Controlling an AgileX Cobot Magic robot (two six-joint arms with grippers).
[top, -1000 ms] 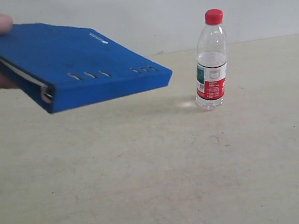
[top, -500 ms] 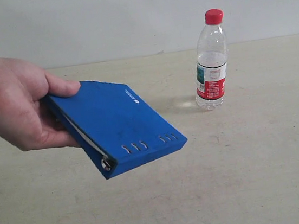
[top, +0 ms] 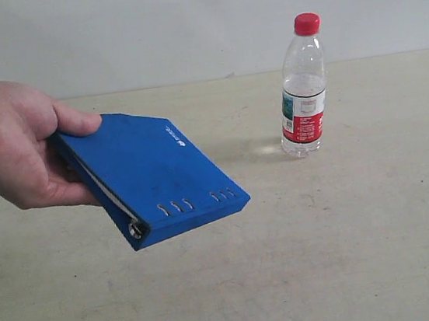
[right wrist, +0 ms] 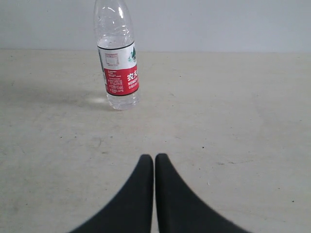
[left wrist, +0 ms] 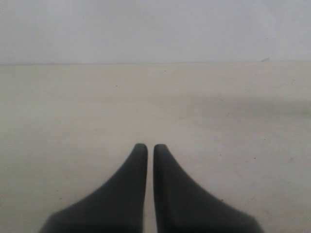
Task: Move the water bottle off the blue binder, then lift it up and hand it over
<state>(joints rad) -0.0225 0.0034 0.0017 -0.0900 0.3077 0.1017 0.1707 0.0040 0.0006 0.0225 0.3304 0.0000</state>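
The water bottle (top: 301, 87), clear with a red cap and a red-and-white label, stands upright on the beige table at the right of the exterior view. It also shows in the right wrist view, bottle (right wrist: 116, 58), well ahead of my right gripper (right wrist: 154, 158), which is shut and empty. A person's hand (top: 9, 146) holds the blue binder (top: 150, 176) tilted above the table at the left, apart from the bottle. My left gripper (left wrist: 146, 147) is shut with nothing in it, over bare table. Neither gripper shows in the exterior view.
The beige table (top: 328, 256) runs back to a pale wall (top: 182, 23). The person's hand and forearm enter from the left edge.
The hand has brought the binder down from high at the upper left to lower over the table, then shifted it slightly left and up. The bottle has not moved.
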